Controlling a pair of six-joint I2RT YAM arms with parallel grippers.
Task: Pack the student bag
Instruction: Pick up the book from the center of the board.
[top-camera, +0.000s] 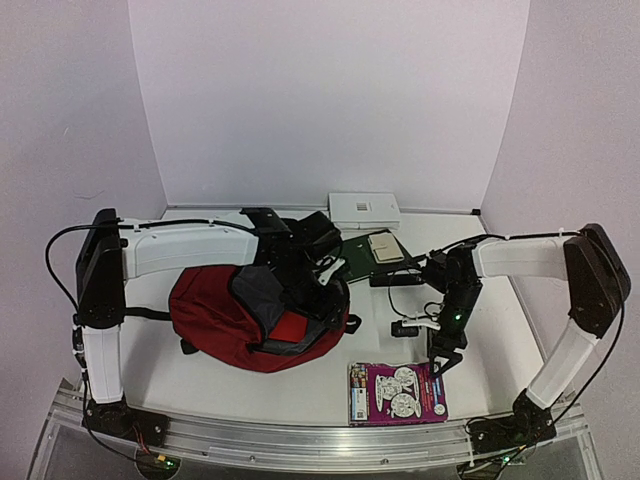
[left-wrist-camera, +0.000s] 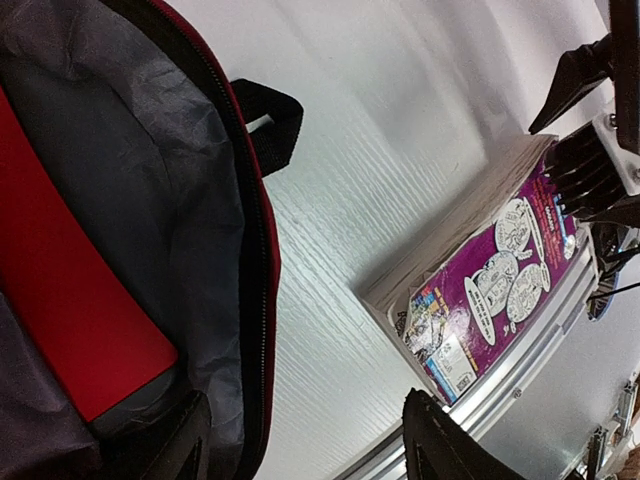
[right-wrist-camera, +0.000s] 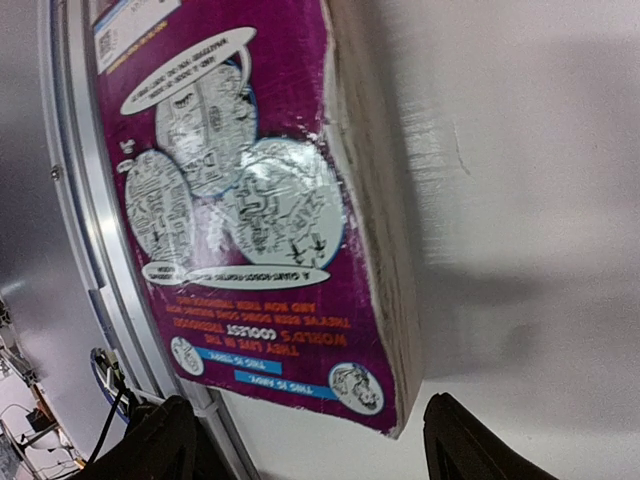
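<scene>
The student bag (top-camera: 235, 320) is a dark red backpack lying open at the table's middle left. Its grey lining (left-wrist-camera: 130, 190) and a flat red folder (left-wrist-camera: 70, 330) inside it show in the left wrist view. My left gripper (top-camera: 318, 285) is open at the bag's mouth, and the zipper rim (left-wrist-camera: 262, 300) runs between its fingers (left-wrist-camera: 165, 450). A purple comic book (top-camera: 397, 392) lies flat at the front edge. My right gripper (top-camera: 445, 360) hangs open just above the book's right corner (right-wrist-camera: 385, 400), which lies between its fingers (right-wrist-camera: 465, 445).
A white box (top-camera: 365, 210) stands at the back wall. A dark green board (top-camera: 360, 262) with a beige item (top-camera: 385, 247) lies behind the bag. An aluminium rail (top-camera: 300, 440) edges the front.
</scene>
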